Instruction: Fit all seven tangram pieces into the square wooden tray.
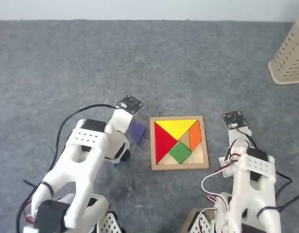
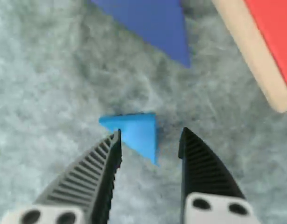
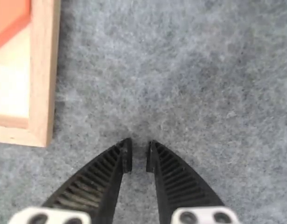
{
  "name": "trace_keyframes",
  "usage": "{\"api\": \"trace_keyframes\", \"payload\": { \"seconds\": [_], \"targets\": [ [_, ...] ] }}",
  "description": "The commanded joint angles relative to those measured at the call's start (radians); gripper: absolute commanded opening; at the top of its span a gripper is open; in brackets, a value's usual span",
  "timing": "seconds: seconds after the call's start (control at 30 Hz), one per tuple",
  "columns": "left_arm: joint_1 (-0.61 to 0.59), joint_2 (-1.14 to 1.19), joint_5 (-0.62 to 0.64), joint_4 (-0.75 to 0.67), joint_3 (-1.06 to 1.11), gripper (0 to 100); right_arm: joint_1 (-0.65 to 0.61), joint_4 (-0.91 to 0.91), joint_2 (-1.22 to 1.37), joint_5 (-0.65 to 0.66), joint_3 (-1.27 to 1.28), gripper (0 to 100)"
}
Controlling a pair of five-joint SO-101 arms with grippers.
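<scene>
High view, lower left: left arm bent over the grey carpet (image 1: 66,73). Left gripper (image 2: 150,135) has its jaws spread and grips nothing. The light blue triangle (image 2: 134,133) lies flat on the carpet between them, with one fingertip at its corner and the other just clear of it.

Just above that, left of centre: dark blue triangle (image 1: 137,131), flat on the carpet and close beside the tray's left rim. Not in the tray.

Centre: square wooden tray (image 1: 179,166), partly filled.
- yellow triangle (image 1: 176,127) along the top
- red triangle (image 1: 162,142) on the left
- green square (image 1: 180,152) low in the middle
- orange piece (image 1: 195,134) on the right

Pale wood colour shows at both lower corners and in a patch between the green and orange pieces. Cannot tell whether that patch is a gap or a wood-coloured piece.

Lower right: right arm. Right gripper (image 3: 138,156) hangs over the carpet just off a tray corner, jaws drawn almost together with nothing between them.

Judgement: four pieces seated and two blue ones outside. The seventh cannot be accounted for. A bit past halfway. The light blue triangle looks to be the step in hand.
</scene>
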Motion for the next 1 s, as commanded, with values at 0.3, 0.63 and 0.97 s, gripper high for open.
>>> {"api": "trace_keyframes", "payload": {
  "seconds": [0.3,0.63,0.97],
  "targets": [
    [-0.044,0.19,0.002,-0.095,-0.01,19,0.018,-0.019,-0.018,-0.005,0.009,9.1],
    [-0.044,0.178,0.002,-0.089,-0.004,19,0.018,-0.019,-0.018,-0.005,0.009,9.1],
    [-0.046,0.175,0.0,0.066,-0.139,19,0.018,-0.019,-0.018,-0.003,0.009,9.1]
  ]
}}
